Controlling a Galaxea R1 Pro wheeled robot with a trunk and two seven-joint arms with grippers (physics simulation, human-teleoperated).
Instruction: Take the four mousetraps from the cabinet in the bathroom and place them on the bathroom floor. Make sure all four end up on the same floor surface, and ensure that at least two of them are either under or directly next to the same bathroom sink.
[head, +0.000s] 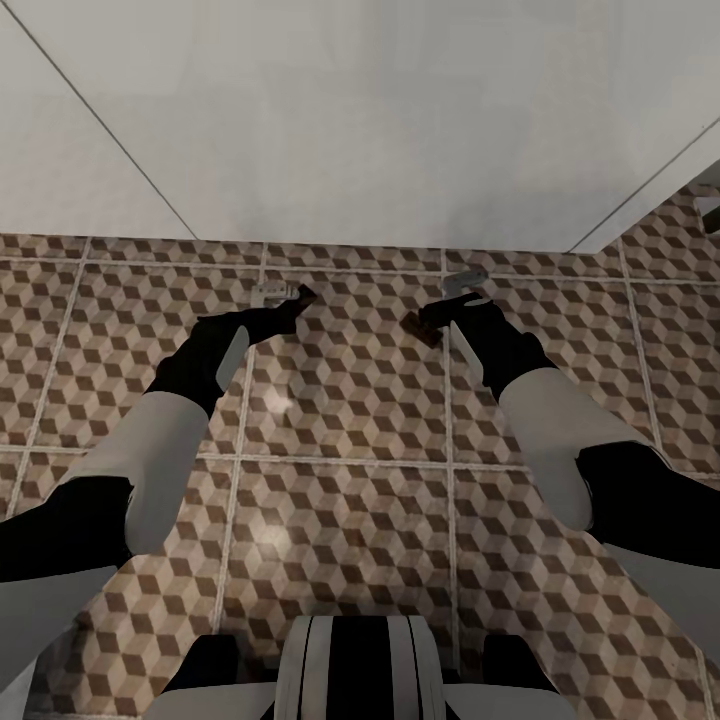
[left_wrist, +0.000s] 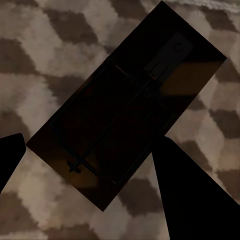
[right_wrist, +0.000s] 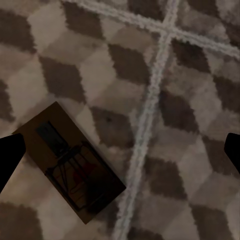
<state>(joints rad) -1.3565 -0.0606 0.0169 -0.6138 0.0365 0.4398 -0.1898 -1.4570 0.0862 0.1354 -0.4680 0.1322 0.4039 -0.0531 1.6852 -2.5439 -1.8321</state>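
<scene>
Two arms are being held out low over the bathroom floor (head: 340, 400), whose cube-patterned tiles are being crossed by pale grout lines. Above the floor, a broad white surface (head: 360, 120) is being shown in the head view; what it is cannot be told.

Two mousetraps are being counted here. In the head view, the left gripper (head: 296, 300) is being held just short of the white surface, and a small dark tip is showing at its end. In the left wrist view, one mousetrap (left_wrist: 130, 107) is being seen close up between the two dark fingertips (left_wrist: 192, 195), lying diagonally, with its thin wire frame and metal bar showing on its dark-brown plate. The fingers are being kept apart on either side of the plate; the plate is being gripped by them, and is being held clear of the tiles.

The right gripper (head: 440, 315) is being held beside the second mousetrap (head: 423, 331), which is showing as a small brown plate at its inner side in the head view. In the right wrist view, this mousetrap (right_wrist: 70, 162) is being seen flat on the tiles near one fingertip (right_wrist: 9, 160), just beside a grout line, and the fingers are being held wide apart, with nothing being gripped.
</scene>
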